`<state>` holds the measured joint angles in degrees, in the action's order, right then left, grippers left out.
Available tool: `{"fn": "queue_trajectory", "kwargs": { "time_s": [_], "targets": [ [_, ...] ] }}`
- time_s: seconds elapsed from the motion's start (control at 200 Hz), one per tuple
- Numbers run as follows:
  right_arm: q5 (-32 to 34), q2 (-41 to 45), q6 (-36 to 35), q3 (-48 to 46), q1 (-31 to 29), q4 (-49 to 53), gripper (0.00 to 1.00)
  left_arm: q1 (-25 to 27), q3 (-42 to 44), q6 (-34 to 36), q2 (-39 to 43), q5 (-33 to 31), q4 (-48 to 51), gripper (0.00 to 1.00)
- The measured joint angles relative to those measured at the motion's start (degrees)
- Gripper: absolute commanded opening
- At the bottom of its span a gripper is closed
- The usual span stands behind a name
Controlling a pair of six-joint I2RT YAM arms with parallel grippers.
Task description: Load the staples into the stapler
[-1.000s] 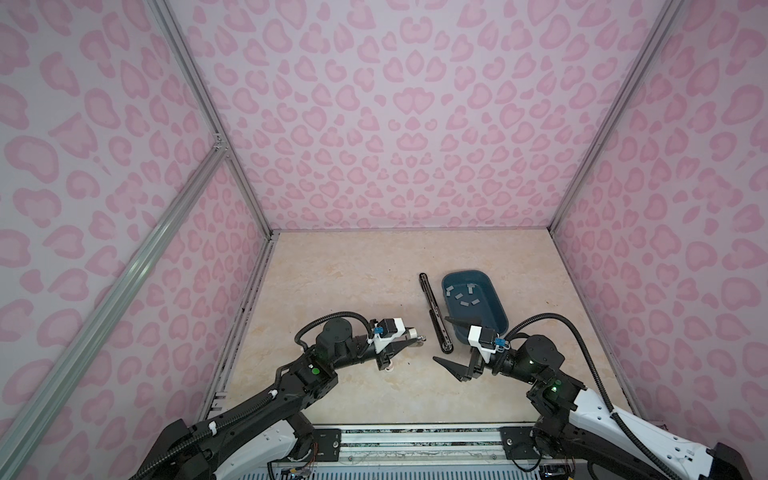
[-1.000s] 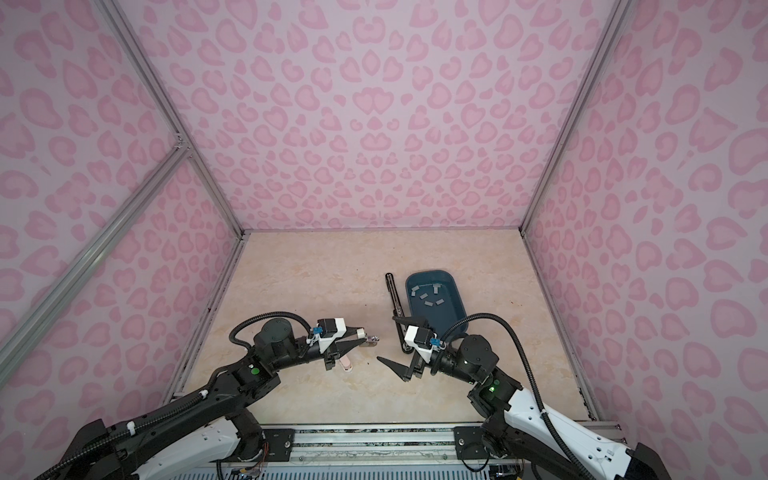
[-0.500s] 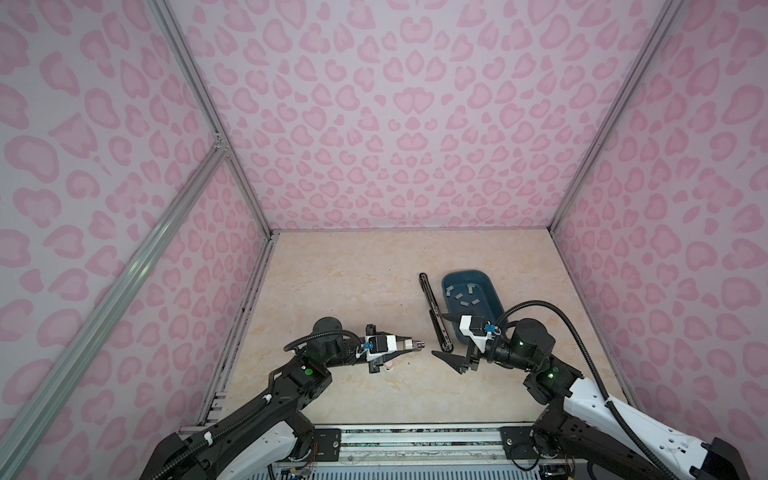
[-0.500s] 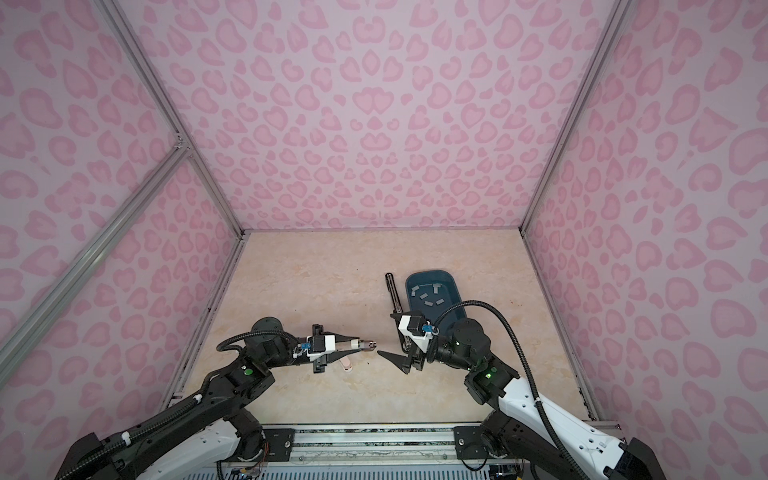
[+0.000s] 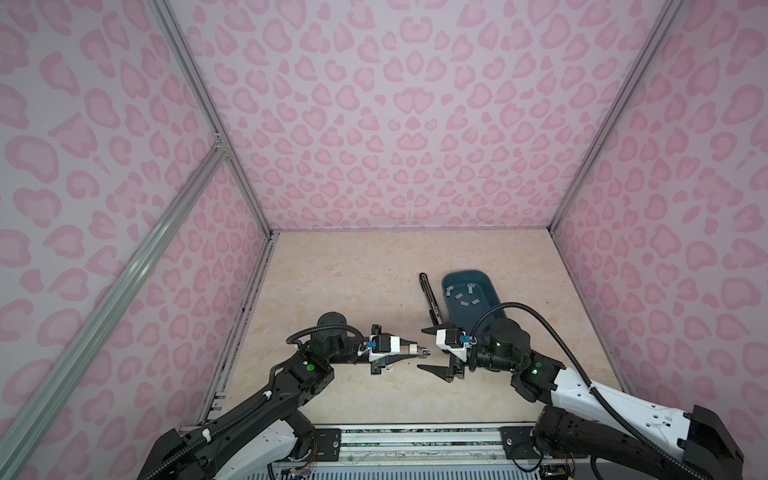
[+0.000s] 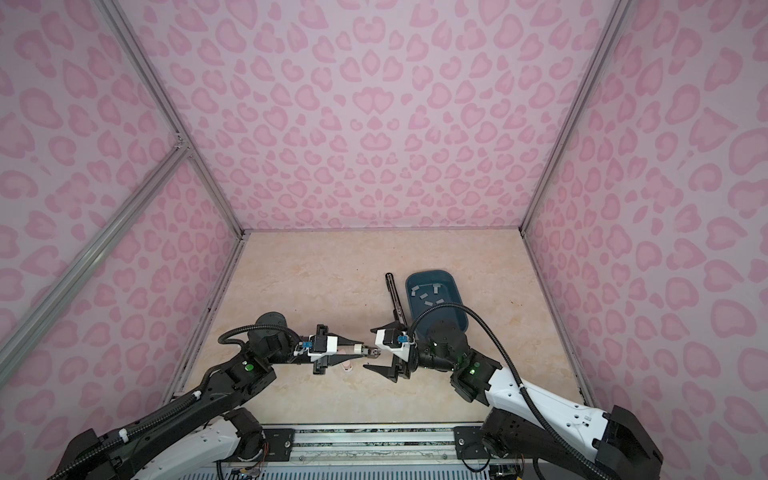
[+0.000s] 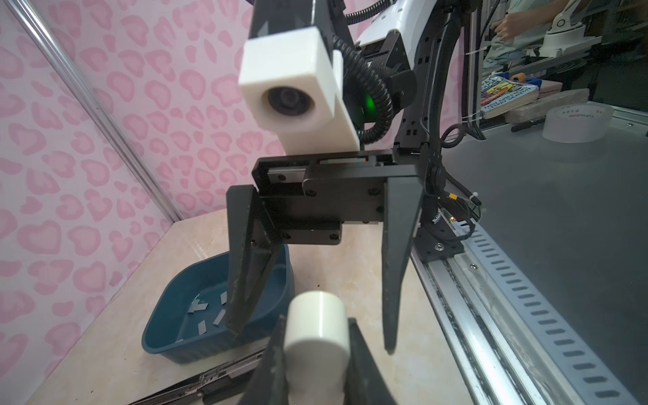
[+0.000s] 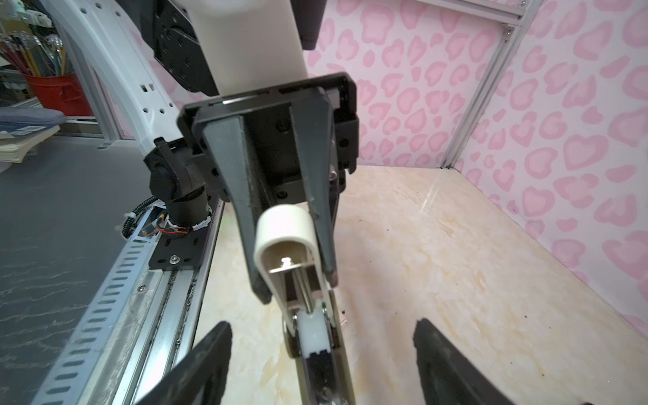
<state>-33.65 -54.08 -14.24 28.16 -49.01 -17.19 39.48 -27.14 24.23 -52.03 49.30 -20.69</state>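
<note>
Two claws meet near the bench's [image 5: 353, 282] front edge: my left gripper [image 5: 417, 350] clenches the white stapler [image 5: 411, 347], and my right gripper [image 6: 368, 348] is spread, a jaw either side of its metal tip, clear of it. The bench behind is bare. The staples [image 5: 459, 296] lie in the blue tray [image 5: 478, 279] by the right edge, a black stapler [image 5: 429, 295] just beside it. Only the right wrist view shows the white stapler's hollow inside.

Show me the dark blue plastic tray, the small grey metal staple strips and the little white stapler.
dark blue plastic tray [image 5: 464, 273]: in a top view, far rim.
small grey metal staple strips [image 5: 459, 296]: in a top view, middle of one strip.
little white stapler [image 8: 282, 224]: right wrist view, rounded white end.
</note>
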Motion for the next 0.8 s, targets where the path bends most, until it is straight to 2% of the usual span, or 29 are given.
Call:
{"fn": "queue_trajectory", "kwargs": {
  "time_s": [0.26,0.36,0.435,0.6,0.66,0.75,0.8],
  "targets": [
    [0.81,-0.20,1.14,-0.63,-1.90,-1.07,0.72,1.51,-0.31,0.92,0.81,-0.31,2.43,0.03],
    [0.83,-1.95,0.92,-0.17,-3.32,-0.90,0.69,1.90,-0.59,0.92,0.55,-0.35,2.60,0.03],
    [0.85,-3.52,0.46,0.63,-3.87,-0.72,0.62,2.16,-0.83,0.90,0.20,-0.52,2.82,0.03],
    [0.50,-5.86,0.02,2.80,-4.11,0.44,0.27,2.49,-1.20,0.90,0.09,-0.76,2.95,0.03],
    [0.42,-5.97,-1.20,3.02,-4.13,0.79,0.18,2.47,-1.20,-0.02,0.15,-1.14,2.99,0.03],
    [0.42,-6.05,-2.03,3.02,-4.13,1.18,0.17,2.47,-1.20,-0.83,0.20,-1.64,3.56,0.03],
    [0.35,-6.08,-2.01,3.02,-4.13,1.20,0.23,2.49,-1.20,-0.83,0.46,-1.75,3.89,0.03]
  ]
}}
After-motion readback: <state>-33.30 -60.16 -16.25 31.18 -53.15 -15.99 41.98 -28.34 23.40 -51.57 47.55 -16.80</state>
